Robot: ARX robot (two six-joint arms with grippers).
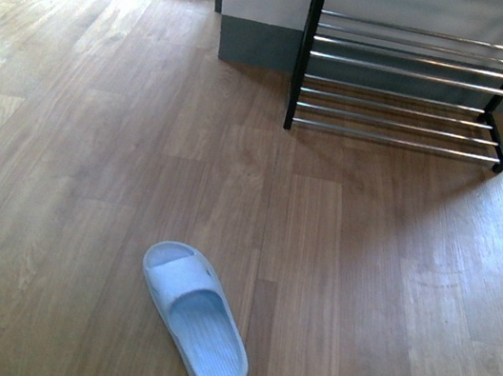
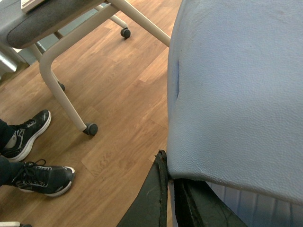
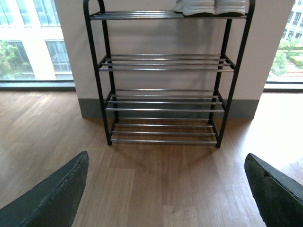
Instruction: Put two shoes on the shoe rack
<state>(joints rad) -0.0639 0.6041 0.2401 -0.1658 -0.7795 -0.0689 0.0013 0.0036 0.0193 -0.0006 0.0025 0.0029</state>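
Blue slide [image 2: 236, 85] sits clamped in your left gripper [image 2: 171, 178]; right gripper [image 3: 165, 160] spread, empty; set it level across rack [image 3: 161, 109] bars.

front, right wrist face shoe rack [image 1: 303, 61] — left wrist tight on slide [image 2: 236, 85]

Slide [image 1: 194, 316]: pale blue rubbery moulding, matt, ribbed footbed.
Second slide [image 2: 236, 85]: same material, fine pebbled grain, matt.
Shoe rack [image 1: 306, 52]: black-coated metal frame, satin; chrome bars, glossy.
Floor [image 1: 98, 124]: wood-grain planks, smooth, low sheen.
Chair seat [image 2: 42, 21]: grey woven cloth, matt.
Chair legs [image 2: 60, 92]: cream-painted tube, smooth.
Sneakers [image 2: 28, 135]: black mesh, white rubber soles.
Right gripper [image 3: 165, 194], fingers [image 3: 52, 198]: matt black, coarse-grained.
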